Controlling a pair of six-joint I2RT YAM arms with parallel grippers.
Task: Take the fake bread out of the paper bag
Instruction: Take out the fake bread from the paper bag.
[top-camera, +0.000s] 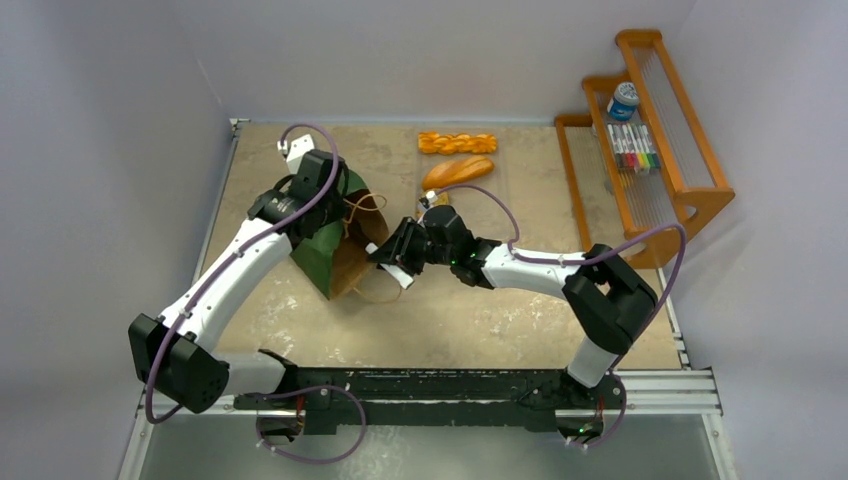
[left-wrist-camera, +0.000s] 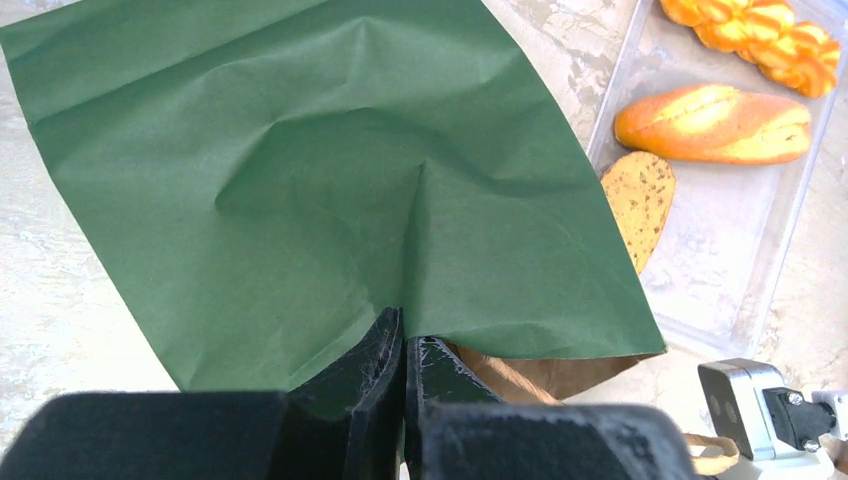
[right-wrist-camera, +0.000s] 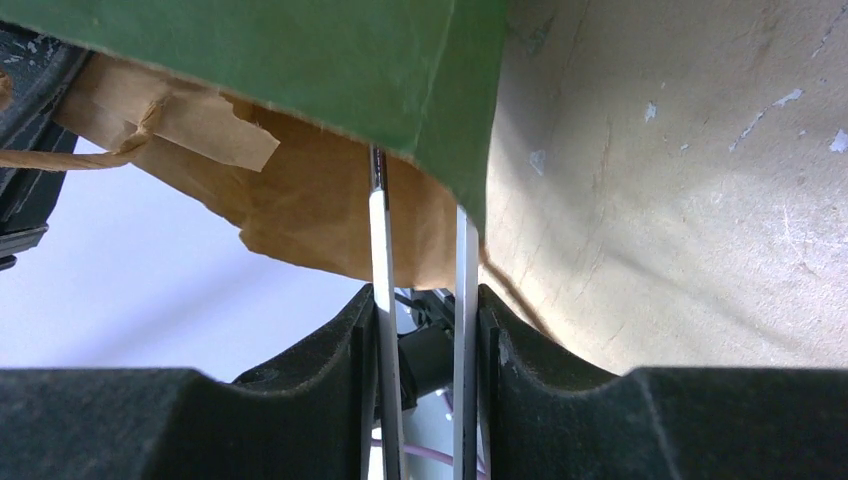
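Note:
The dark green paper bag (top-camera: 325, 250) lies on its side with its brown mouth facing right. My left gripper (left-wrist-camera: 403, 345) is shut on the upper edge of the bag (left-wrist-camera: 300, 180) and holds the mouth up. My right gripper (right-wrist-camera: 425, 300) is partly open around long metal tongs (right-wrist-camera: 378, 230), whose two arms reach under the green edge (right-wrist-camera: 300, 60) into the brown inside. Three pieces of fake bread lie outside on a clear tray (left-wrist-camera: 730, 260): a braided stick (left-wrist-camera: 760, 35), an oblong loaf (left-wrist-camera: 715, 123) and a brown slice (left-wrist-camera: 638, 200). What is inside the bag is hidden.
A wooden rack (top-camera: 690, 190) with markers (top-camera: 632, 148) and a small blue-lidded tub (top-camera: 623, 100) stands at the back right. The bag's brown cord handles (top-camera: 365, 205) lie loose at its mouth. The braided stick (top-camera: 457, 142) and loaf (top-camera: 457, 171) lie behind my right arm.

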